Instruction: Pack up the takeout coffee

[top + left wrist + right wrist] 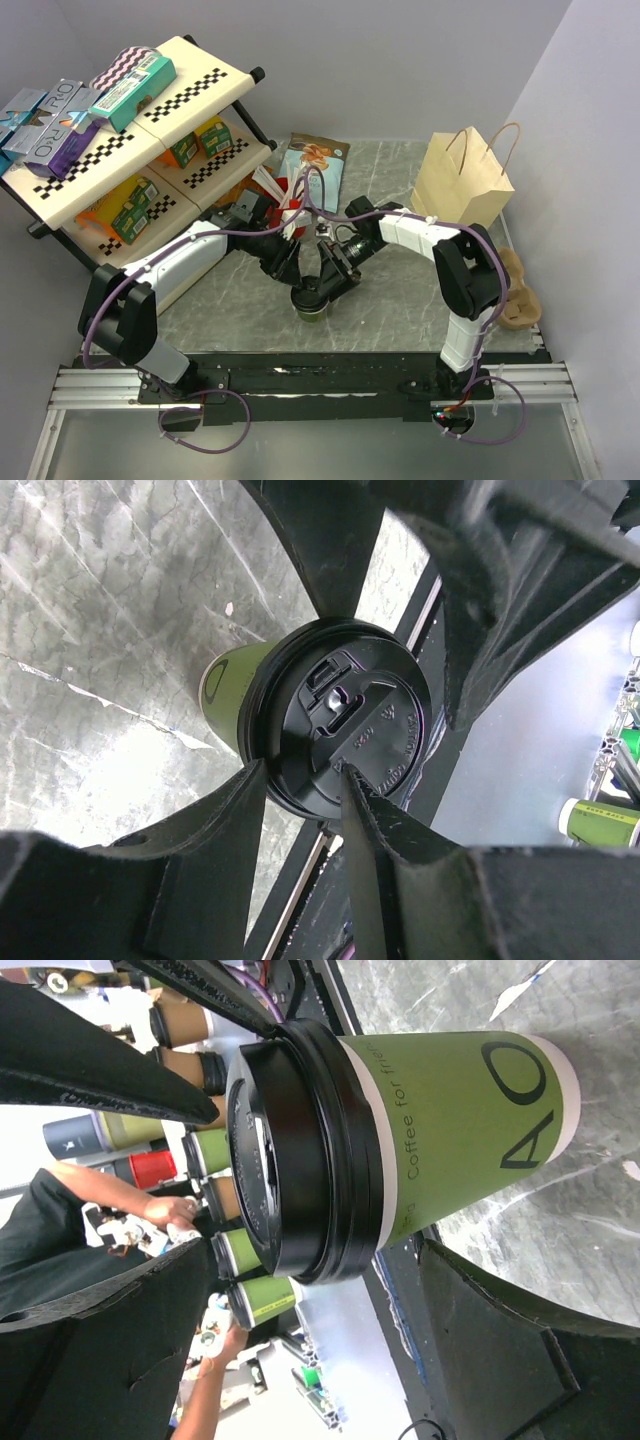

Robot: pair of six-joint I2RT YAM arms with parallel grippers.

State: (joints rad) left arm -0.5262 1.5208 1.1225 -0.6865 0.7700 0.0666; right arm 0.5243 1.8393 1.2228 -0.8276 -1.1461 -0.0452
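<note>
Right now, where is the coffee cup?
In the top view, the coffee cup stands centrally on the table, toward its near edge, between the left gripper and right gripper.

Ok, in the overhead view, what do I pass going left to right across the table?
Tilted cream checkered shelf rack → green paper cup with black plastic lid → tan paper bag with twisted handles → brown moulded cardboard cup carrier.
</note>
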